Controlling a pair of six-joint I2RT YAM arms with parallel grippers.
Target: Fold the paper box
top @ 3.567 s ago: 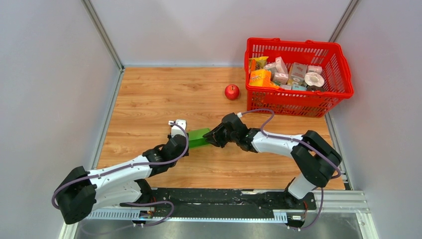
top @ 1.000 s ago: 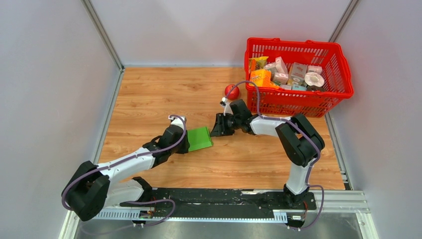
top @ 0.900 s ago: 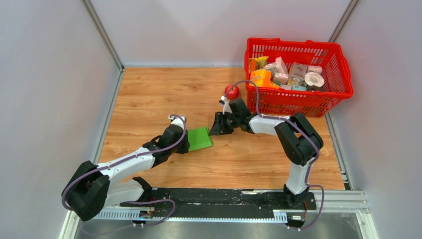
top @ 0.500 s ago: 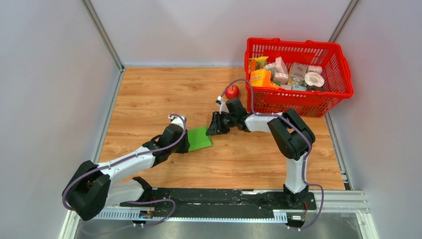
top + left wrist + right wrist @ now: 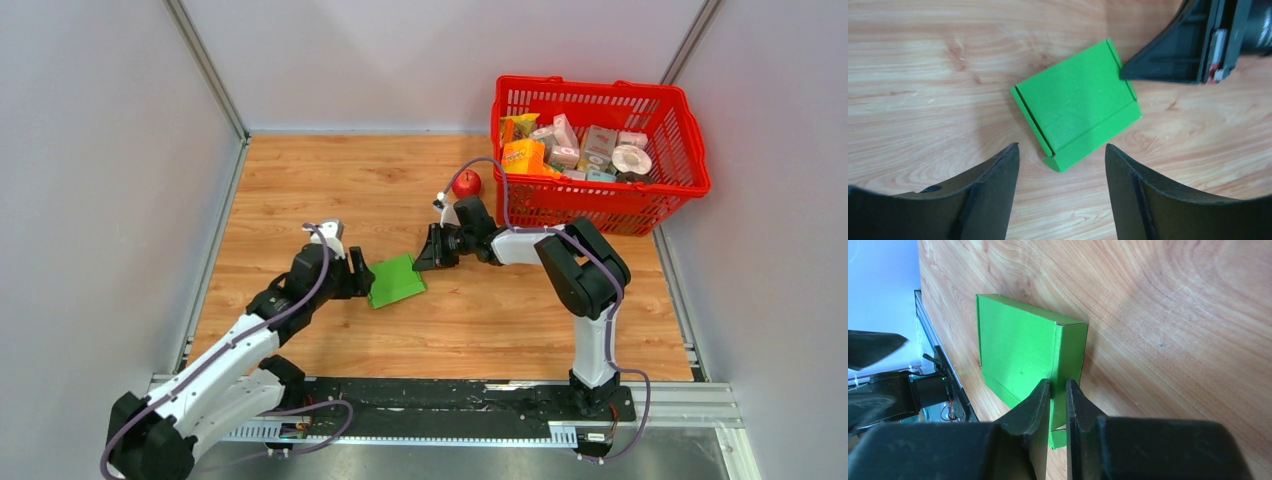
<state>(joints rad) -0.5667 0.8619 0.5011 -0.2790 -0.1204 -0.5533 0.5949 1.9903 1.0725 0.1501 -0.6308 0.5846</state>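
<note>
— From above, where does the paper box (image 5: pixel 397 281) lie?

— Flat on the counter (image 5: pixel 300 180), about midway between the left and right edges and nearer the near edge than the far one. The left pincer (image 5: pixel 366 275) sits just beside the box's left side, and the right pincer (image 5: pixel 421 262) meets its far right corner. A red apple (image 5: pixel 466 183) lies toward the far edge, next to the red basket (image 5: pixel 600 212) in the far right corner. Bare wood runs from the box to the left edge and the far left corner.

— What does the left wrist view add?

— It shows the left pincer's fingers (image 5: pixel 998 185) spread wide apart, holding nothing. The box's near corner falls between the tips without touching them. The box has thin raised rims along two sides, and the right pincer's black tip touches one edge.

— And the right wrist view?

— Only there is the grip plain. The right fingers (image 5: pixel 1035 405) are drawn almost together, with a thin green upright wall of the box pinched between them. Open wood lies on the far side of that wall.
</note>
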